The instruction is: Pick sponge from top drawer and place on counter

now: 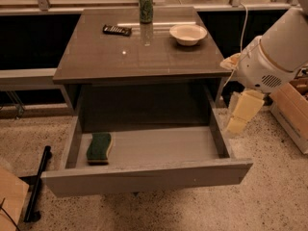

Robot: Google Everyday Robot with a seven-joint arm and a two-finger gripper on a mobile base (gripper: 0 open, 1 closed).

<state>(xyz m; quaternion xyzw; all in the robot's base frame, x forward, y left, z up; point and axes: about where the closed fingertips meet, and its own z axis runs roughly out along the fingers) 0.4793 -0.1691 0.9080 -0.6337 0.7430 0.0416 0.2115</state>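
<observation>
The sponge (99, 147) lies flat in the front left corner of the open top drawer (144, 178), dark green face up with a yellowish edge showing. The drawer is pulled far out below the counter (144, 57), a glossy brown-grey top. My gripper (243, 112) hangs from the white arm at the right, just outside the drawer's right wall and above the floor. It is far from the sponge and holds nothing that I can see.
On the counter stand a green soda can (146, 7), a pale bowl (187, 33) and a black remote (117, 30). A black bar (37, 184) lies on the floor at the left. Cardboard boxes sit at the right (291, 112) and bottom left (9, 201).
</observation>
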